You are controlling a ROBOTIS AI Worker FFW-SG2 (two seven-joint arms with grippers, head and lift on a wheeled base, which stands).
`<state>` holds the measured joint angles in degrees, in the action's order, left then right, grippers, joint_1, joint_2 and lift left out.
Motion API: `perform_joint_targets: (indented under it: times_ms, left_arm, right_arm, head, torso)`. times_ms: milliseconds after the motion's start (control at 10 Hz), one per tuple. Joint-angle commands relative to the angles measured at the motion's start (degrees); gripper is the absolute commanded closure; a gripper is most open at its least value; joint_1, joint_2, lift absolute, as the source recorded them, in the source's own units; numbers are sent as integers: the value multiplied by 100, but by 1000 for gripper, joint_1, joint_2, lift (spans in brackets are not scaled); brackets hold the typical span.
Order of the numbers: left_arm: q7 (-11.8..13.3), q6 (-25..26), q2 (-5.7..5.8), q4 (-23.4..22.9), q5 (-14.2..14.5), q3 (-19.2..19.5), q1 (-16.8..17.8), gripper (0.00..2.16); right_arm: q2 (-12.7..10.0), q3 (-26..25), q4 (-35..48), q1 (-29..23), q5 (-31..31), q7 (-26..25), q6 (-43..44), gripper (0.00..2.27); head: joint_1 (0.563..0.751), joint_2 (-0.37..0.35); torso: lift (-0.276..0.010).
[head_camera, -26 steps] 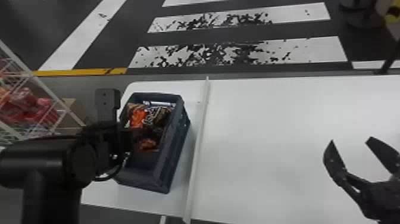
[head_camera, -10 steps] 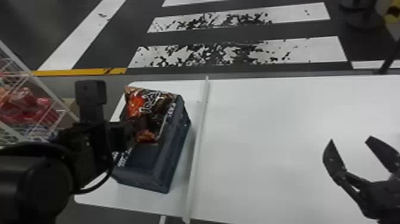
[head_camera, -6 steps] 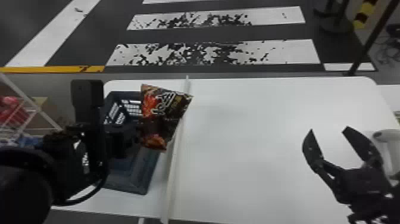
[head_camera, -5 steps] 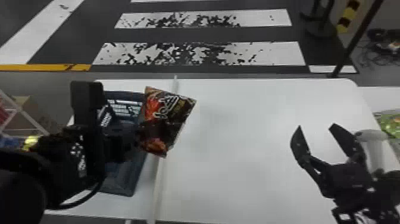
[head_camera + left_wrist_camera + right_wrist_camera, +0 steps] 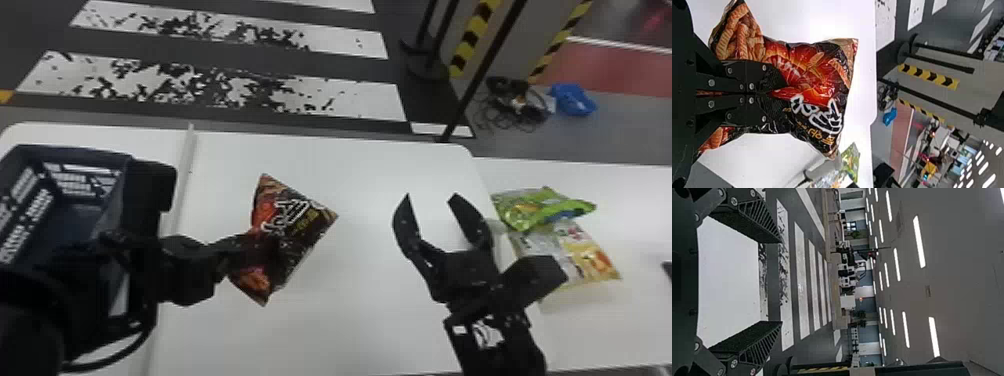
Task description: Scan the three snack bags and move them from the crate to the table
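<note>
My left gripper (image 5: 260,250) holds a red-and-black snack bag (image 5: 295,220) over the white table (image 5: 360,310), right of the divider strip. In the left wrist view the gripper (image 5: 777,93) is shut on one edge of that snack bag (image 5: 817,74). The dark blue crate (image 5: 95,155) stands at the left, its visible inside showing bare walls. My right gripper (image 5: 430,197) is open over the table's right part; the same gripper (image 5: 777,282) has nothing between its fingers in the right wrist view. Beyond it lie a green snack bag (image 5: 530,205) and a yellowish one (image 5: 590,255), overlapping.
A white strip (image 5: 185,165) runs across the table beside the crate. A pale handheld scanner (image 5: 495,227) is partly hidden behind my right gripper. Black posts (image 5: 465,105) stand past the far edge, with cables (image 5: 515,107) on the floor.
My left gripper has lifted the red-and-black bag out of the crate and carried it rightward past the divider. The head view has turned right, bringing the other two bags into sight.
</note>
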<state>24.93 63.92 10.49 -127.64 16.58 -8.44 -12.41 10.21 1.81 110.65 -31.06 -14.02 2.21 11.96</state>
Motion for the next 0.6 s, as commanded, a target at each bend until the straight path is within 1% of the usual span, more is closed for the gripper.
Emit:
perform_joint_targets:
  times_ms: [0, 100, 200, 300, 400, 500]
  left_arm:
    - [249, -560, -161, 661, -49, -316, 98, 1612]
    - [443, -841, -320, 1031, -49, -492, 160, 1612]
    - [443, -1034, -381, 1365, -128, -817, 283, 1612]
    - [452, -1316, -434, 1681, -331, -1177, 432, 1612]
    - [469, -1667, -487, 2059, -401, -1494, 608, 1612]
    - [469, -1931, -610, 2516, -462, -1740, 784, 1598]
  right_arm:
    - [-2, -14, 18, 38, -57, 8, -15, 167]
    - [-2, 4, 18, 56, -74, 8, -15, 167]
    - [-2, 4, 18, 65, -118, 8, 3, 167]
    - [7, 4, 27, 73, -153, 8, 3, 167]
    - [7, 12, 18, 82, -171, 16, 3, 167]
    - [16, 21, 27, 82, -171, 16, 21, 167]
  head:
    - [695, -239]
    - [695, -273]
    - [695, -305]
    - [695, -335]
    - [695, -350]
    - [695, -350]
  torso:
    - [-62]
    - [-62]
    - [-62]
    - [-62]
    - [-62]
    - [-62]
